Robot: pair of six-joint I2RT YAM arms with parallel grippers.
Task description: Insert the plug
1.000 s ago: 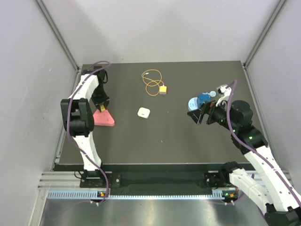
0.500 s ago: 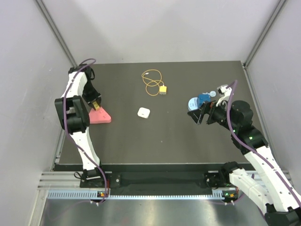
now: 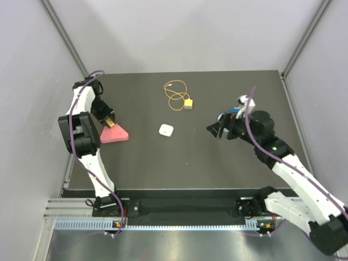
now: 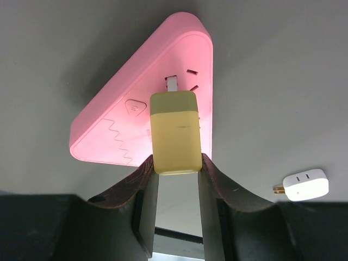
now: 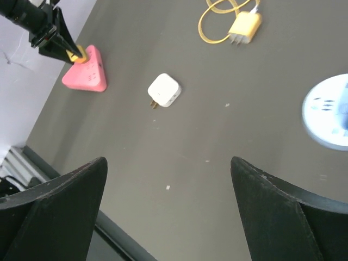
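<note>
We saw the left gripper (image 4: 175,163) clamped on the yellow block (image 4: 174,133), with the block's prong against the pink socket strip (image 4: 125,125). The right gripper (image 5: 168,166) was spread wide and held nothing. The plug (image 3: 188,103) lay on the table (image 3: 217,163) beside its looped wire (image 3: 175,95), well apart from both.

My left arm (image 3: 81,128) and right arm (image 3: 296,171) are white with black joints. A purple cable (image 3: 87,163) runs along each one. My left gripper (image 4: 176,162) has dark, thick, curved fingers (image 4: 142,209). My right gripper (image 5: 167,160) has black fingers shaped like wedges.
</note>
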